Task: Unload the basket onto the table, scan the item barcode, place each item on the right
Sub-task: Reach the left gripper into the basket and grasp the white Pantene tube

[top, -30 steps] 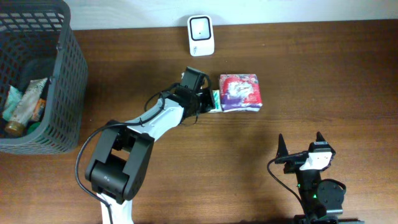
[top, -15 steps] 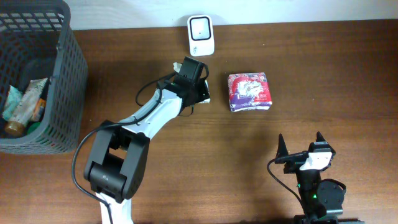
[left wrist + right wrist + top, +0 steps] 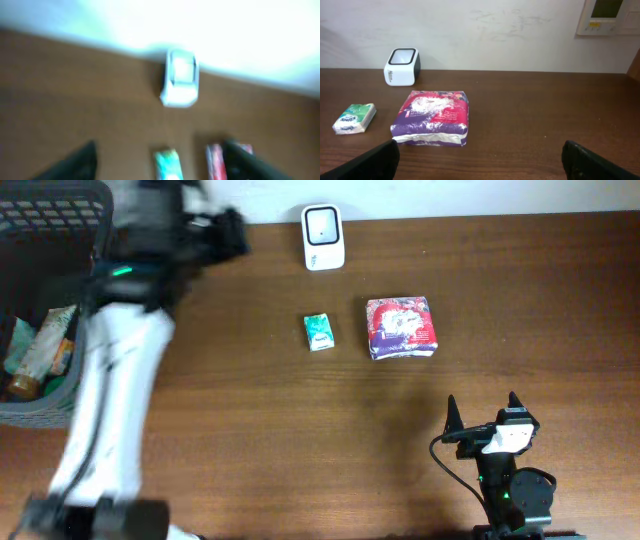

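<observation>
Jaws on both arms stand wide apart with nothing between them. The left gripper (image 3: pixel 218 230) is only a dark smear from above, caught up near the top left by the basket (image 3: pixel 105 310), and its arm is a pale streak running down to the bottom edge. Its own wrist view is also soft all over. There the two fingers (image 3: pixel 75 161) show as dark wedges at the bottom corners, well apart, cut off by the frame, with the table and two packets on it in view between them.

The right gripper (image 3: pixel 484 412) sits low on the right of the table (image 3: pixel 250 430). Its fingers (image 3: pixel 370 162) reach only into the bottom corners of its wrist view and hold nothing.

The small green packet (image 3: pixel 319 332) lies flat on the wood, free of both grippers. It is in front of the white scanner (image 3: pixel 323 224) and well apart from it. No barcode can be made out on the packet in any view. A red-and-purple pack (image 3: pixel 402 327) lies near it on the right, not touching it. In the left wrist view this pack is cut off at the bottom edge and half hidden behind the finger there.

The basket runs off the top and left edges. A few things lie inside, among them a jar with a gold lid.
</observation>
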